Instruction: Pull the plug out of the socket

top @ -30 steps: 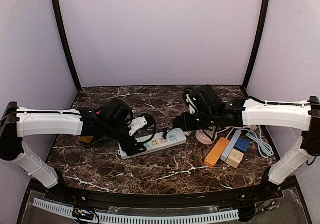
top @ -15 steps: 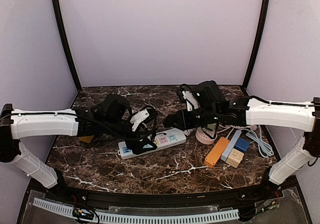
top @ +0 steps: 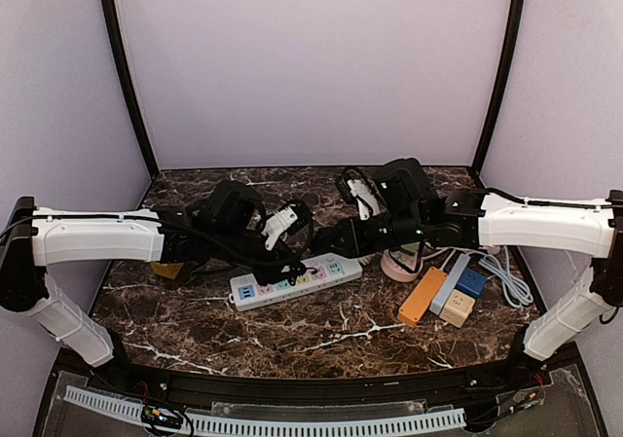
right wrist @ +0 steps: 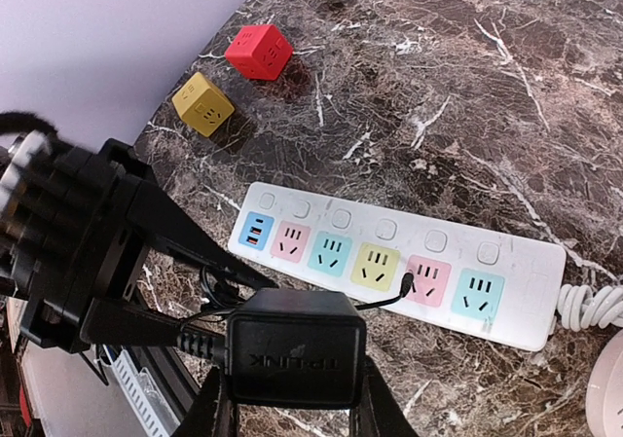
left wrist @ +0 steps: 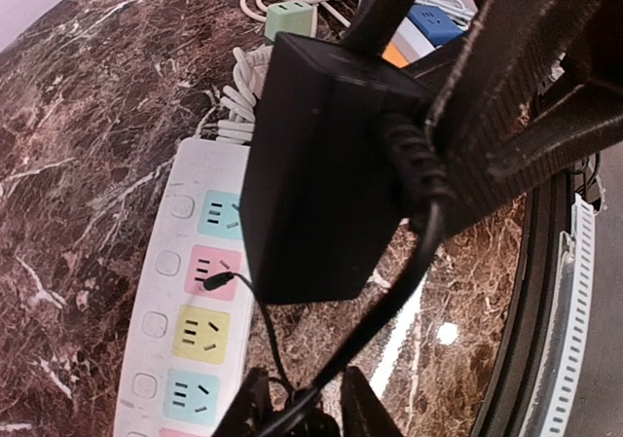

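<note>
Plainly, the boxy black plug (right wrist: 295,345) is clamped in right end effector (right wrist: 295,408); left end effector (left wrist: 302,410) unclear.

A robotics lab test cell. Plain lilac panels (top: 311,67) set in black frame posts (top: 122,77) box in a marble-patterned tabletop (top: 341,335). Two white-and-black arms (top: 92,237) are bolted at its 6 o'clock edge, above a slotted cable duct (top: 292,424). Props lie about: a multicoloured power strip (top: 292,281) at centre and loose cube sockets (top: 458,306) at 3 o'clock.
</note>
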